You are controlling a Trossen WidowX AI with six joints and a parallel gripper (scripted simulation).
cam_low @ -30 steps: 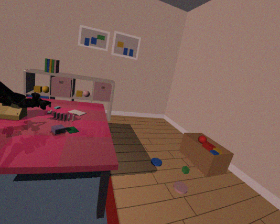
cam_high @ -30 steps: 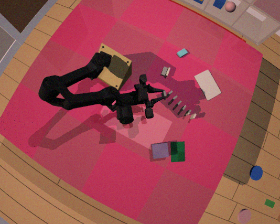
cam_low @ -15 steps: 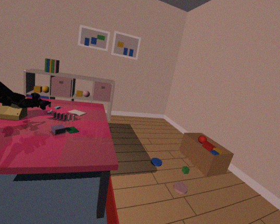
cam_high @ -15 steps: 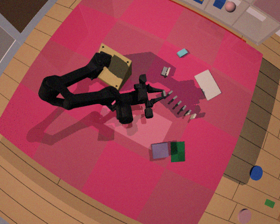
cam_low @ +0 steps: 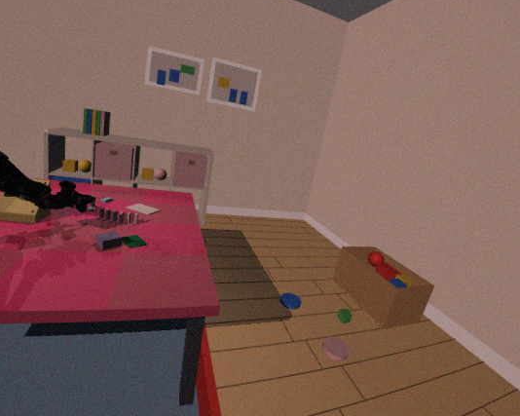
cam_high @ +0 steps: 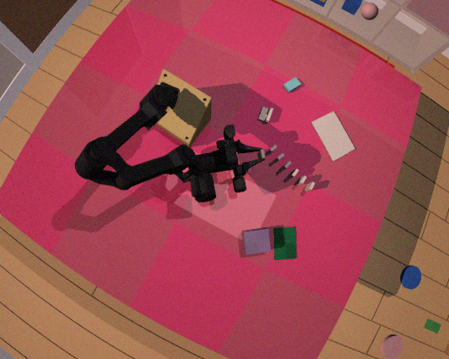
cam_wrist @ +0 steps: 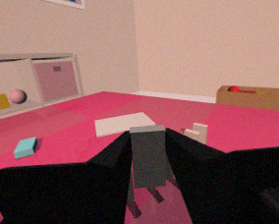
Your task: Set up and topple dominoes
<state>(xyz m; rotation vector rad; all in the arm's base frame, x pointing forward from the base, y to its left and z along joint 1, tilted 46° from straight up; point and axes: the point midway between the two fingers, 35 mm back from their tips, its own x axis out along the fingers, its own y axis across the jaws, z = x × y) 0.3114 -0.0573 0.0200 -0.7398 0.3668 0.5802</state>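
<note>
So the fingers [cam_high: 261,154] [cam_low: 92,207] are closed in on a grey domino [cam_high: 262,155] [cam_low: 92,208] [cam_wrist: 148,164], one fingertip on each side of it. In the wrist view it looks pretty much upright, broad face toward the camera. It's at the arm-side end of the row, right near the closest standing one. Can't really tell if its bottom edge is touching the pink bench [cam_high: 195,291] [cam_low: 153,279] [cam_wrist: 236,123] or sitting a bit above it.

The row of standing dominoes [cam_high: 287,165] [cam_low: 114,215] [cam_wrist: 199,133] has six in it, all upright, running off on a slant away from the arm. From the top the far ones catch the light and look pale, while the near ones are in the arm's shadow.

Other stuff lying around: a small grey-and-white piece [cam_high: 264,114] between the arm's tan base block [cam_high: 173,129] [cam_low: 13,213] and the turquoise block [cam_high: 293,85] [cam_low: 106,200] [cam_wrist: 26,147]. There's a flat white pad [cam_high: 334,136] [cam_low: 143,208] [cam_wrist: 124,124] on one side of the row. Over on the other side, a light purple block [cam_high: 256,241] [cam_low: 108,241] sits just beside a flat green piece [cam_high: 289,250] [cam_low: 134,241].
</note>
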